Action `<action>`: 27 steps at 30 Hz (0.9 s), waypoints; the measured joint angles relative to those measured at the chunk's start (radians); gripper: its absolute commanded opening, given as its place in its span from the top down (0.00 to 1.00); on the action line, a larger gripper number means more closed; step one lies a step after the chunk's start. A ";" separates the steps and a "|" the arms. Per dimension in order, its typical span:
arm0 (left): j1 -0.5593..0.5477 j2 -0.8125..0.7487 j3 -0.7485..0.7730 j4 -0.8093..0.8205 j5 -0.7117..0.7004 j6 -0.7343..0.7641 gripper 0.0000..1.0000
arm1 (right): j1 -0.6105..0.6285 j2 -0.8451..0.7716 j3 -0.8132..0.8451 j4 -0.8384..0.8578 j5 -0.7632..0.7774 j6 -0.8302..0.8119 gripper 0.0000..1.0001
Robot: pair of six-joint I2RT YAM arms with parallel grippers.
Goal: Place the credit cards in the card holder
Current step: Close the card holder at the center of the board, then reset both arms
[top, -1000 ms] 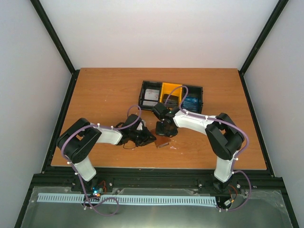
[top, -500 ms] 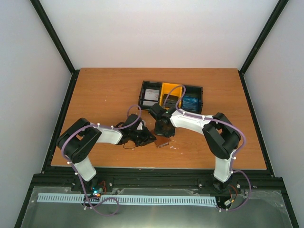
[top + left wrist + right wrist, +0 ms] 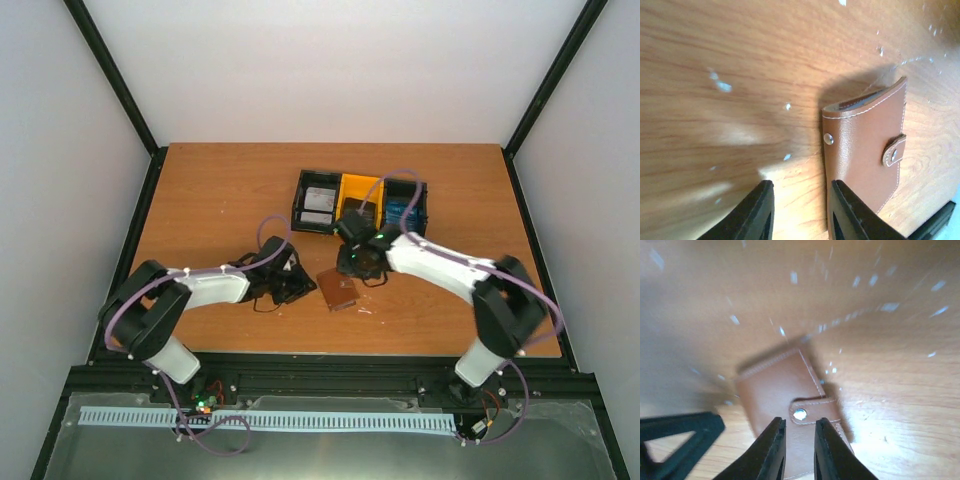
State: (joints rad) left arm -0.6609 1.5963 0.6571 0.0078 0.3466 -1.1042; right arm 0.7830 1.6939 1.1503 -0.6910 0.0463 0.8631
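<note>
Overhead, the table (image 3: 200,200) carried the three-compartment tray (image 3: 352,186) at far centre. The left gripper (image 3: 298,285), jaws moderately apart and empty, sat just left of the card holder (image 3: 338,289). The right gripper (image 3: 358,265), jaws parted only narrowly and empty, hovered over its far right edge. The card holder lay closed, strap snapped, near centre. The credit cards (image 3: 318,200) lay in the tray, whitish-grey in the left compartment and blue in the right.

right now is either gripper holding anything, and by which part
Nothing is held. The left gripper and the right gripper have nothing between their fingers, and the card holder lies closed on the table.
</note>
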 measured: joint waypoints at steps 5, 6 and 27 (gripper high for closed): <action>0.005 -0.177 0.027 -0.175 -0.143 0.088 0.47 | -0.087 -0.296 -0.019 -0.002 0.060 -0.051 0.68; 0.005 -0.226 0.038 -0.198 -0.170 0.108 0.43 | -0.101 -0.360 -0.027 -0.004 0.082 -0.070 0.65; 0.014 -1.083 0.139 -0.380 -0.638 0.562 0.00 | -0.134 -1.138 -0.089 -0.263 0.557 -0.362 0.00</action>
State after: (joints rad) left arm -0.6468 0.5137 0.7959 -0.3717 -0.2916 -0.5426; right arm 0.6491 0.5556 1.0615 -0.9539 0.6033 0.5014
